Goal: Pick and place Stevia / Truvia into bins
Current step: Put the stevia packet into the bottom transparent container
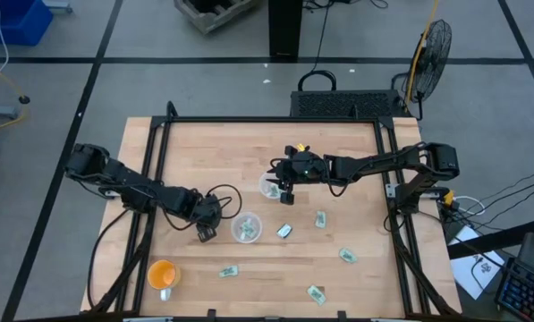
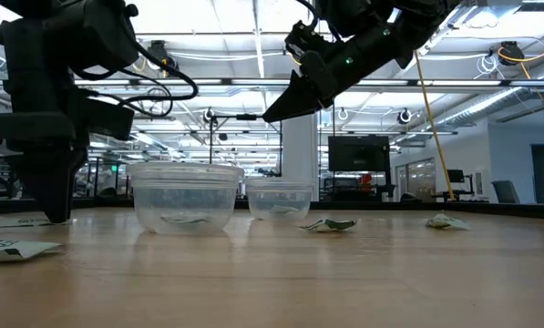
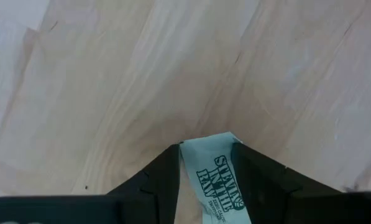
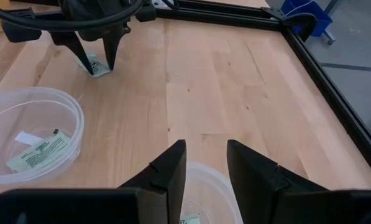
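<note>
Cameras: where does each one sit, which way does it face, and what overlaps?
High: overhead, straight down on the table; both arms show.
Low: table height, level across; left gripper and right gripper hang from above.
Left wrist: looks down past its own fingers at a packet between them.
Right wrist: above a clear cup, facing the left gripper.
Shared: right wrist and high both show the other cup.

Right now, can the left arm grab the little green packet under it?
Probably yes. The left end effector is down at the table with the green packet lying between its open fingers, and nothing else is crowding it. It likely just needs to close.
</note>
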{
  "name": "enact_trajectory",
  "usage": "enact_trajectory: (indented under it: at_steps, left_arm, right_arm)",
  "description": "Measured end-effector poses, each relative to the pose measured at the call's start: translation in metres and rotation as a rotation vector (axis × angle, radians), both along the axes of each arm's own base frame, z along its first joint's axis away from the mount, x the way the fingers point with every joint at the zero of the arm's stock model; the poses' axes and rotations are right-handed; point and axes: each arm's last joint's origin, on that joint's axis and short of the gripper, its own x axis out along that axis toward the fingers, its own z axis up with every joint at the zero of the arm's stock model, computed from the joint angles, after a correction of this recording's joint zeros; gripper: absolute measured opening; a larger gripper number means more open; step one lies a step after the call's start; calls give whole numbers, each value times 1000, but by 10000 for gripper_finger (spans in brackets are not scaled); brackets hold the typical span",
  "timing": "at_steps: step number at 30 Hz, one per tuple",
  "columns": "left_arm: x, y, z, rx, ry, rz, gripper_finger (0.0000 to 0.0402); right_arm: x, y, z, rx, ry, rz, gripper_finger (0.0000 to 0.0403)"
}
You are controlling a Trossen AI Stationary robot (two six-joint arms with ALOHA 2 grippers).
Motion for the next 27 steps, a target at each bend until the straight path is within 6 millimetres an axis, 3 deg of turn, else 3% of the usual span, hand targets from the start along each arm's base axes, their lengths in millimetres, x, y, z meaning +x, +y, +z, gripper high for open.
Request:
enact_trajectory:
  at_steps: [18,27]
  left_arm:
    - [2,0,0,33,-22,-44,159]
    - [13,-2,1,51,-139,-135,159]
  right_arm:
    - [0,0,0,0,0,0,110]
    - [0,0,0,0,0,0,110]
